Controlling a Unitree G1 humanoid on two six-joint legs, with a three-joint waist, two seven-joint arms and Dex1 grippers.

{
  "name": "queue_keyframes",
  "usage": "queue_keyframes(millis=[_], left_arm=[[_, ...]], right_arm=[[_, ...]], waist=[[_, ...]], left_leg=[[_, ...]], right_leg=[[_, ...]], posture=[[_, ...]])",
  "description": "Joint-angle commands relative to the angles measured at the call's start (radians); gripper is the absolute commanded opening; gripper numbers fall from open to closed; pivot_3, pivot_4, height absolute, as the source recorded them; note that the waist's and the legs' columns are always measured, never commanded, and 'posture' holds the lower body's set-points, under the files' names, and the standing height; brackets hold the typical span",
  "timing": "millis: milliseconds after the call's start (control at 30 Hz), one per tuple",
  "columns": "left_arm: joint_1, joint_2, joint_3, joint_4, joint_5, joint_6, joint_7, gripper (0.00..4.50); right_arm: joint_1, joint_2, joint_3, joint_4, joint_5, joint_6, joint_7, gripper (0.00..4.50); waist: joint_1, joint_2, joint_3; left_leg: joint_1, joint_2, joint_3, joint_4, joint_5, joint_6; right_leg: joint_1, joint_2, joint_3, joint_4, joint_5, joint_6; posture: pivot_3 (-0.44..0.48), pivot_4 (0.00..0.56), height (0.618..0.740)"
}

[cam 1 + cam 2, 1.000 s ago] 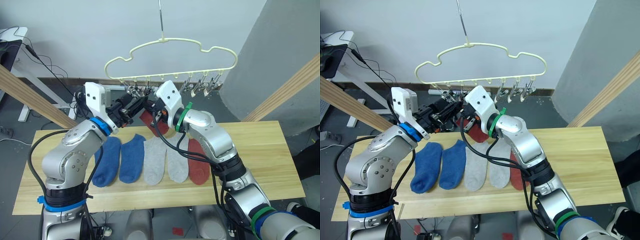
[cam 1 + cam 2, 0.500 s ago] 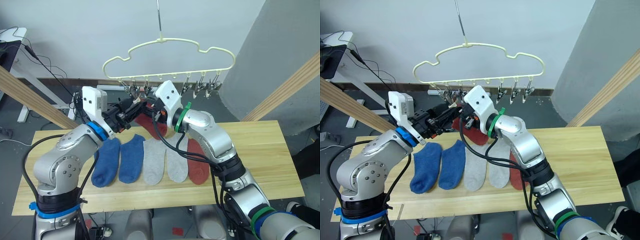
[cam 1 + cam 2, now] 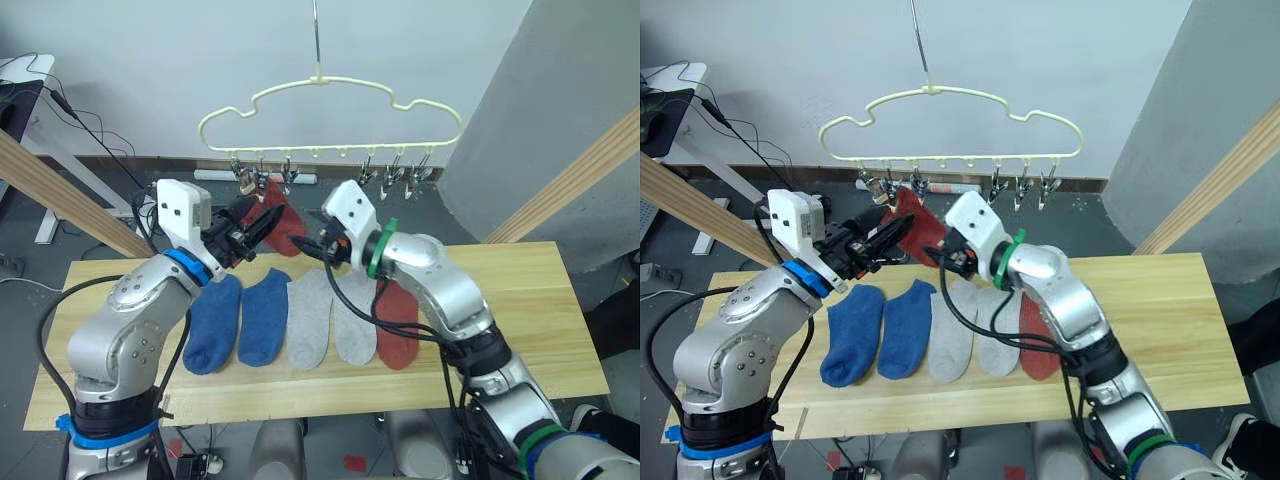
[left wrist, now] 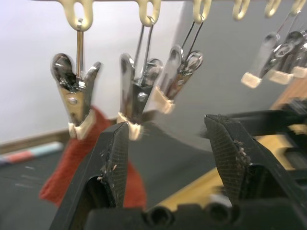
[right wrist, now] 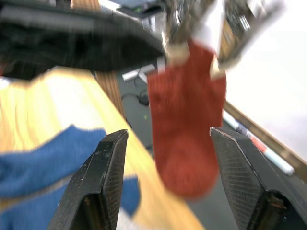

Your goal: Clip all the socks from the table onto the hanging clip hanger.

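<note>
One rust red sock (image 3: pixel 277 215) hangs clipped on the clip hanger (image 3: pixel 330 110); both my left gripper (image 4: pixel 168 143) and right gripper (image 5: pixel 168 158) gape empty. Five socks (image 3: pixel 310 320) lie below on the table (image 3: pixel 540 300), long axes front-to-back, near the middle.

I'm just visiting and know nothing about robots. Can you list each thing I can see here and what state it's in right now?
Clip hanger: hanging by its hook.
Red sock: hanging from a clip.
Other clips: empty.
Five socks: lying flat in a row on the table, two blue, two grey, one red.
Left gripper: fingers open, holding nothing, near the clips.
Right gripper: fingers open, facing the hung sock.
</note>
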Motion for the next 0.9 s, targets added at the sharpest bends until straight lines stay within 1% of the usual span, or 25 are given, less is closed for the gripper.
queue_keyframes(millis=[33,100,167,333,500,600,667,733,900], left_arm=[[0.041,-0.016,-0.042,-0.07,0.1,-0.124,0.004,2.78],[0.067,-0.041,-0.061,-0.073,0.14,-0.174,0.013,2.78],[0.086,-0.073,-0.088,-0.066,0.206,-0.241,0.039,2.78],[0.08,-0.144,-0.133,-0.035,0.295,-0.32,0.086,2.78],[0.057,-0.207,-0.15,0.037,0.368,-0.396,0.129,2.78],[0.051,-0.225,-0.153,0.058,0.387,-0.421,0.133,2.78],[0.044,-0.245,-0.155,0.083,0.401,-0.443,0.144,2.4],[0.035,-0.257,-0.152,0.104,0.415,-0.458,0.154,1.92],[0.005,-0.268,-0.145,0.147,0.423,-0.472,0.154,1.92]], right_arm=[[0.042,-0.062,-0.05,-0.144,0.049,0.04,0.038,2.85],[0.074,-0.11,-0.091,-0.211,0.087,0.075,0.057,2.85],[0.115,-0.169,-0.156,-0.297,0.148,0.111,0.09,2.85],[0.158,-0.247,-0.265,-0.4,0.247,0.14,0.108,2.85],[0.182,-0.278,-0.313,-0.454,0.289,0.163,0.069,2.85],[0.189,-0.286,-0.32,-0.468,0.302,0.173,0.048,2.85],[0.203,-0.3,-0.335,-0.483,0.314,0.187,0.04,2.89],[0.212,-0.315,-0.344,-0.492,0.326,0.194,0.037,2.89],[0.21,-0.339,-0.354,-0.495,0.352,0.199,0.024,2.89]], waist=[[0.003,0.0,0.0],[0.006,0.0,0.0],[0.008,0.0,0.0],[0.008,0.0,0.0],[0.004,0.0,0.0],[0.002,0.0,0.0],[-0.002,0.0,0.0],[-0.004,-0.001,0.0],[-0.012,-0.001,0.0]], left_leg=[[0.0,0.0,0.0,0.0,0.0,0.0],[0.0,0.0,0.0,0.0,0.0,0.0],[0.0,0.0,0.0,0.0,0.0,0.0],[0.0,-0.003,0.001,0.001,-0.001,0.004],[0.0,-0.005,0.0,0.013,-0.003,0.006],[0.0,-0.006,0.0,0.015,-0.001,0.008],[0.001,-0.006,-0.001,0.015,0.001,0.01],[0.001,-0.007,-0.001,0.015,0.002,0.011],[0.001,-0.008,-0.001,0.015,0.003,0.012]], right_leg=[[0.0,0.0,0.0,0.0,0.0,0.0],[0.0,0.0,0.0,0.0,0.0,0.0],[0.0,0.0,0.0,0.0,0.0,0.0],[0.001,0.0,0.001,0.002,0.0,0.0],[0.001,0.001,0.002,0.012,0.0,0.0],[0.002,0.001,0.003,0.014,0.002,0.001],[0.002,0.001,0.003,0.014,0.005,0.001],[0.003,0.001,0.004,0.014,0.006,0.002],[0.004,0.001,0.004,0.013,0.008,0.003]], posture=[[-0.121,0.327,0.74],[-0.127,0.329,0.74],[-0.127,0.329,0.74],[-0.161,0.34,0.74],[-0.191,0.349,0.74],[-0.197,0.351,0.74],[-0.202,0.355,0.74],[-0.208,0.357,0.74],[-0.209,0.36,0.74]])
